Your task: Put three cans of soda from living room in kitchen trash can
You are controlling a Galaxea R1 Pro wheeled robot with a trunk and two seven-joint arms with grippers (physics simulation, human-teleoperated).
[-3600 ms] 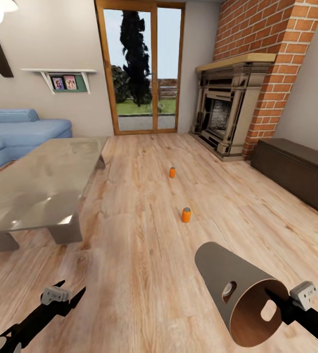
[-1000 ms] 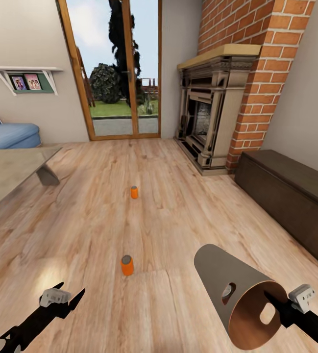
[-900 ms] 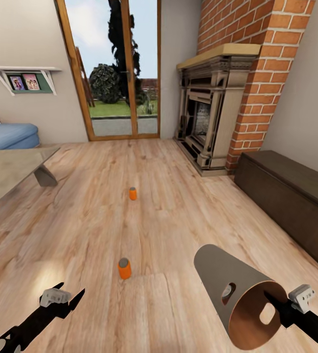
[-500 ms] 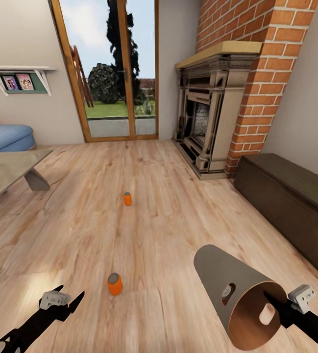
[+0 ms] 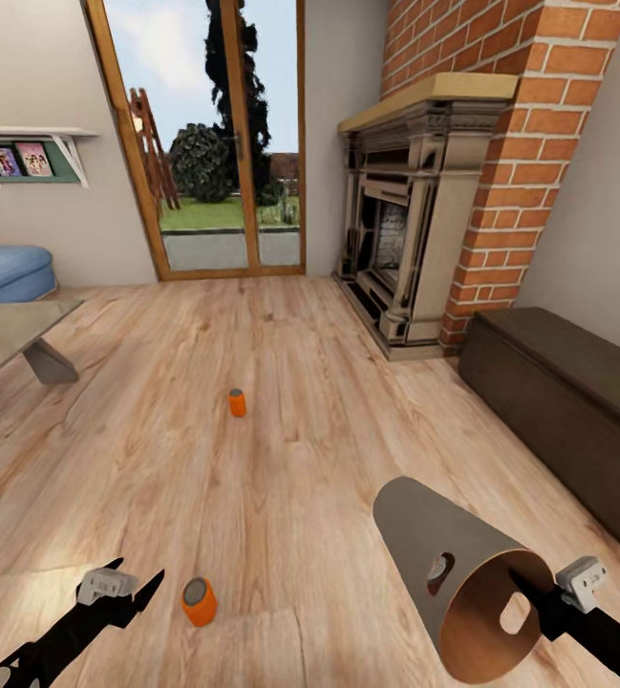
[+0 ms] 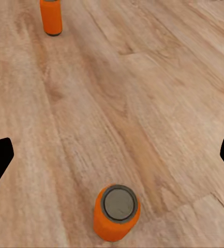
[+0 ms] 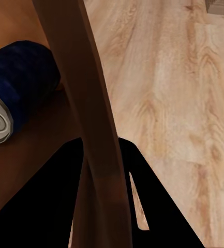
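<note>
Grey trash can [image 5: 443, 564] (tan inside) clamped in right jaws; left jaws apart by orange can [image 5: 198, 601].

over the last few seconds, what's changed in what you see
The robot has rolled forward and the view has turned, so the near orange can now sits just ahead of the open left end effector; the sofa and table have slid off to the left. Unchanged: both orange cans stand on the floor, and the right end effector still grips the tilted bin, blue can inside.
</note>
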